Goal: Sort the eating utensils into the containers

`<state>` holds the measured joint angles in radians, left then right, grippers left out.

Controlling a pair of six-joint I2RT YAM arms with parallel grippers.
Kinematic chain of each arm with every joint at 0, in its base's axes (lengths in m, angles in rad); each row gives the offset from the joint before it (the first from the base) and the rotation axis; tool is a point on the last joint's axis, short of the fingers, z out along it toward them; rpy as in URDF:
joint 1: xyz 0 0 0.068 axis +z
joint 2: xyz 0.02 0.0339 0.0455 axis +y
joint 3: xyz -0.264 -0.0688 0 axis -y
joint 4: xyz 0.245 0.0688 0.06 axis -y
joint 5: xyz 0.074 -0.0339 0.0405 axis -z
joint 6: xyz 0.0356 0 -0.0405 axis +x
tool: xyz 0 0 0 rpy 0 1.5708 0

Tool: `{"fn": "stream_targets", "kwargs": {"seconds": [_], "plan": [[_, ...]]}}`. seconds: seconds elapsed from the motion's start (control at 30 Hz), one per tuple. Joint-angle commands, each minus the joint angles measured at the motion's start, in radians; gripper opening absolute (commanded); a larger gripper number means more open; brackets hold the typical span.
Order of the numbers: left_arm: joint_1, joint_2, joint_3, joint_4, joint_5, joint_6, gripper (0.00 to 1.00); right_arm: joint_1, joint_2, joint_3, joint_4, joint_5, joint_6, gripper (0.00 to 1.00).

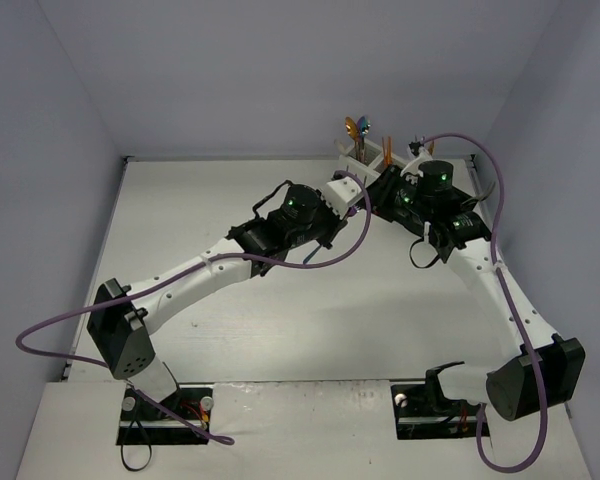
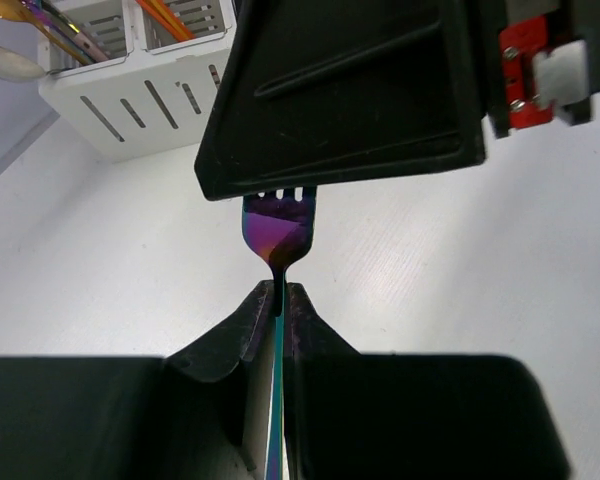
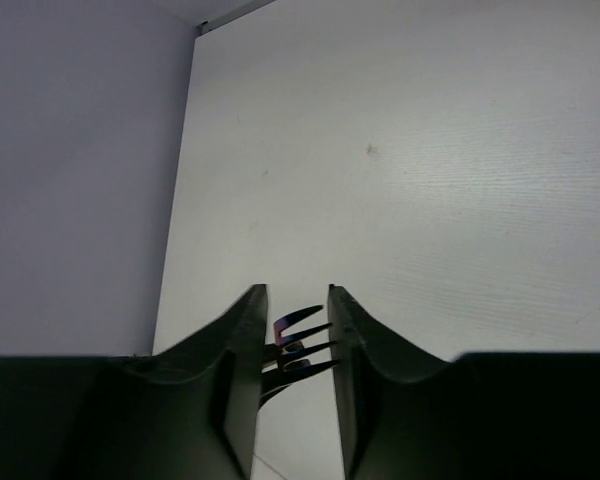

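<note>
An iridescent blue-purple fork [image 2: 277, 232] hangs over the table at the back right. My left gripper [image 2: 278, 300] is shut on its handle, just below the neck. The fork's tines [image 3: 302, 345] lie between the jaws of my right gripper [image 3: 297, 300], which stand a narrow gap apart. The tine tips reach the right finger, and the neck passes out of sight behind the left one. In the left wrist view the right gripper's black finger [image 2: 350, 100] covers the tine tips. The white container [image 2: 145, 100] stands just beyond, with several utensils [image 1: 358, 130] upright in it.
Both arms meet at the back right of the table [image 1: 230, 300], close to the white container [image 1: 365, 158] at the back wall. Purple cables loop beside each arm. Grey walls close the table on three sides.
</note>
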<state>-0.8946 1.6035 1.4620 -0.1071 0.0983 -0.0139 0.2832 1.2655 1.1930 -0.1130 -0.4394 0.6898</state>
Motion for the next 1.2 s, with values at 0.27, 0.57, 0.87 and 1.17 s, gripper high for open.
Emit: {"fn": "stream_targets", "kwargs": {"seconds": [0.27, 0.57, 0.87, 1.17], "plan": [[-0.012, -0.063, 0.01, 0.09, -0.017, -0.01, 0.0, 0.014, -0.026, -0.029, 0.102, 0.049, -0.007, 0.0], [0.0, -0.132, -0.107, 0.065, -0.202, -0.077, 0.71, -0.048, -0.03, 0.049, 0.102, 0.093, -0.101, 0.0], [0.205, -0.313, -0.309, -0.141, -0.261, -0.244, 0.88, -0.44, 0.038, 0.207, 0.102, -0.031, -0.213, 0.0], [0.441, -0.609, -0.515, -0.296, -0.316, -0.211, 0.97, -0.641, 0.199, 0.364, 0.158, -0.102, -0.25, 0.0]]}}
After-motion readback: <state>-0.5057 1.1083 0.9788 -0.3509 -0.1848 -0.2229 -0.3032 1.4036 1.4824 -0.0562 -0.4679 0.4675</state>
